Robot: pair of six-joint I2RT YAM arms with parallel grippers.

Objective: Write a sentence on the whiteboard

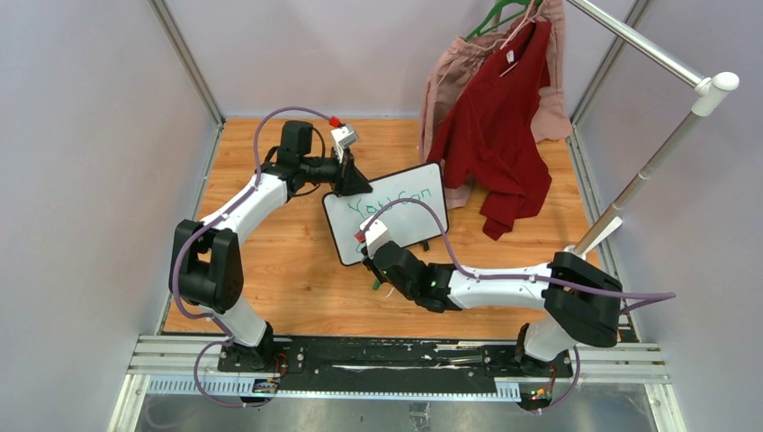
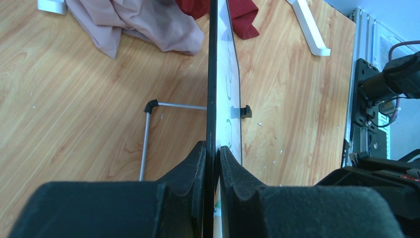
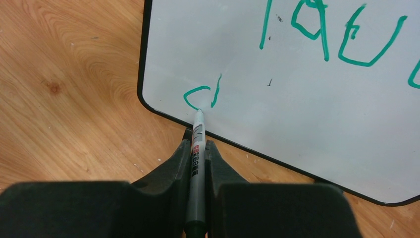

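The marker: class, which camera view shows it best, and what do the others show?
Right wrist view: the marker runs up between the right gripper's fingers, tip touching the whiteboard. Top external shows only a green speck under that gripper; left wrist shows none of it.

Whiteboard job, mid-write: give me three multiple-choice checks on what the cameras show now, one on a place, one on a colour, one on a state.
1. Where is the tip of the marker?
A. in the air, off any surface
B. on the whiteboard, at a half-drawn letter near its corner
C. on the top line of writing

2. What colour is the sentence?
A. black
B. red
C. green

3. What is the left gripper doing?
A. open, holding nothing
B. shut on the marker
C. shut on the whiteboard's edge

Answers:
1 B: in the right wrist view the tip meets a stroke by the corner, with the marker pinched in the right gripper.
2 C: every stroke is green.
3 C: in the left wrist view both fingers press the thin black frame.
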